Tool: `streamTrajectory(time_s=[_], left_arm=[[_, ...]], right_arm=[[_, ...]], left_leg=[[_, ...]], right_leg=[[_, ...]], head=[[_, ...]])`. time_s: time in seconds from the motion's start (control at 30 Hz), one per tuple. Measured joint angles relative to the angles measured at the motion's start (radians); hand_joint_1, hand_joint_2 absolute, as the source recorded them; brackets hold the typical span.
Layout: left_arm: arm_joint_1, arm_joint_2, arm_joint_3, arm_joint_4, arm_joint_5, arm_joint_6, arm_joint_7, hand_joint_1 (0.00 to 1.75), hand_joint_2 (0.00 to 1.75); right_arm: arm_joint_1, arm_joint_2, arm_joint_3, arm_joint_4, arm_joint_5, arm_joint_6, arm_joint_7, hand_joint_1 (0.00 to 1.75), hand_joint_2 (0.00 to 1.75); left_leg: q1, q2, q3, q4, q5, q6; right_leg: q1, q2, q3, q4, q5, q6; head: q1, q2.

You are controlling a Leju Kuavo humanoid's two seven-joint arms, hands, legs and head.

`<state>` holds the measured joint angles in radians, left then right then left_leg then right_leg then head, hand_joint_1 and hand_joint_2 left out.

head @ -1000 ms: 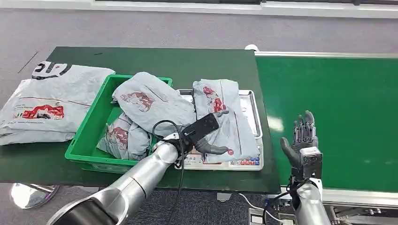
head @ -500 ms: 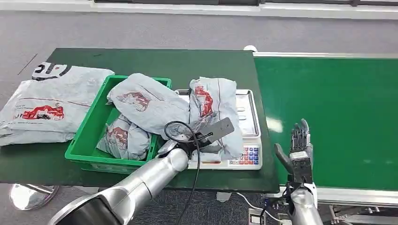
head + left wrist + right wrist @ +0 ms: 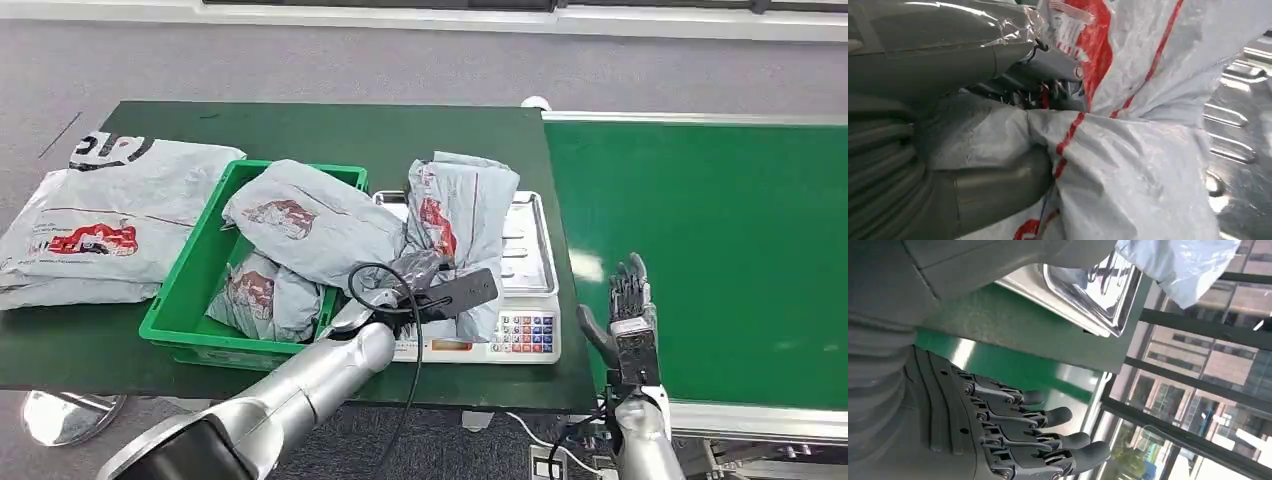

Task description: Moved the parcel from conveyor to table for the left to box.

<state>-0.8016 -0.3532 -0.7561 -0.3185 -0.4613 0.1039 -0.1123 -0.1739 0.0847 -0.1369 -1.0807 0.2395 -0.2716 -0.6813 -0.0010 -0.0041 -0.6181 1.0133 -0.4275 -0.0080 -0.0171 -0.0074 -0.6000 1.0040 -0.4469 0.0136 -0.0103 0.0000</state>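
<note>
The parcel (image 3: 462, 215) is a grey plastic bag with red print. It stands tilted on the shiny metal tray of the scale (image 3: 533, 262), which sits on the dark green table (image 3: 330, 130). The parcel's low end is bunched up in the left hand (image 3: 425, 290). In the left wrist view, the thumb and dark fingers (image 3: 1048, 85) squeeze the crinkled bag (image 3: 1128, 165) between them, so the hand is holding the parcel.

Just beside the scale is a green box (image 3: 190, 290). Two more grey bags lie in it, and the top bag (image 3: 310, 220) leans over the box's edge and touches the parcel. A big flat grey bag (image 3: 100, 220) lies on the table, on the far side of the box from the scale.

The right hand (image 3: 625, 310) is up over the near edge of the green conveyor belt (image 3: 720, 220). Its fingers (image 3: 1048, 432) are straight and apart, and it holds nothing.
</note>
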Motion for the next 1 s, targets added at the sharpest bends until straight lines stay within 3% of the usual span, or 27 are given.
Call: streamTrajectory(time_s=[0.3,0.4,0.47,0.6,0.67,0.77,0.9,1.0], left_arm=[[0.085,0.001,0.11,-0.11,0.207,-0.2,-0.367,1.75,1.75],[0.136,0.008,0.177,-0.226,0.273,-0.174,-0.497,1.75,1.75],[0.175,0.023,0.212,-0.345,0.275,-0.092,-0.543,1.75,1.75],[0.248,0.077,0.264,-0.606,0.204,0.225,-0.588,1.75,1.75],[0.267,0.108,0.298,-0.705,0.192,0.291,-0.588,1.75,1.75],[0.288,0.135,0.325,-0.786,0.185,0.338,-0.588,1.75,1.75],[0.294,0.182,0.357,-0.83,0.064,0.525,-0.57,1.75,1.75],[0.296,0.214,0.407,-0.827,-0.102,0.581,-0.473,1.75,1.75]], right_arm=[[0.002,0.006,-0.011,0.0,0.011,0.015,0.003,0.0,1.75],[0.004,0.006,-0.013,0.0,0.011,0.015,0.003,0.0,1.75],[0.004,0.006,-0.013,0.0,0.007,0.014,0.003,0.0,1.75],[0.007,0.006,-0.018,0.0,-0.007,-0.001,-0.001,0.0,1.75],[0.007,0.006,-0.024,0.0,-0.011,-0.003,-0.004,0.0,1.75],[0.008,0.006,-0.026,0.0,-0.017,-0.006,-0.005,0.0,1.75],[0.012,0.006,-0.027,-0.001,-0.022,-0.014,-0.006,0.0,1.75],[0.025,0.006,-0.03,-0.012,-0.021,-0.014,-0.002,0.0,1.75]], left_leg=[[0.0,-0.001,-0.001,0.0,-0.002,0.0],[0.0,0.0,-0.002,0.0,-0.002,0.0],[0.0,0.0,-0.002,0.0,-0.002,0.0],[0.0,0.001,-0.002,0.0,-0.002,0.0],[0.001,0.001,-0.002,0.0,-0.002,0.0],[0.001,0.0,-0.002,0.0,-0.002,0.0],[0.001,0.001,-0.002,0.0,-0.002,0.0],[0.001,0.0,-0.002,0.0,-0.002,0.0]], right_leg=[[0.0,-0.001,-0.001,0.0,-0.001,0.0],[0.0,0.0,-0.001,0.0,-0.002,0.0],[0.0,0.0,-0.002,0.0,-0.002,0.0],[0.0,0.001,-0.003,0.0,-0.002,-0.001],[0.001,0.001,-0.003,0.0,-0.003,-0.001],[0.001,-0.001,-0.002,0.0,-0.003,-0.001],[0.001,0.0,-0.002,0.0,-0.003,-0.001],[0.001,0.0,-0.002,0.0,-0.003,-0.001]], head=[[0.0,0.0],[0.0,0.0],[0.0,0.0],[0.0,0.0],[0.0,0.0],[0.0,0.0],[0.0,0.0],[0.0,0.0]])
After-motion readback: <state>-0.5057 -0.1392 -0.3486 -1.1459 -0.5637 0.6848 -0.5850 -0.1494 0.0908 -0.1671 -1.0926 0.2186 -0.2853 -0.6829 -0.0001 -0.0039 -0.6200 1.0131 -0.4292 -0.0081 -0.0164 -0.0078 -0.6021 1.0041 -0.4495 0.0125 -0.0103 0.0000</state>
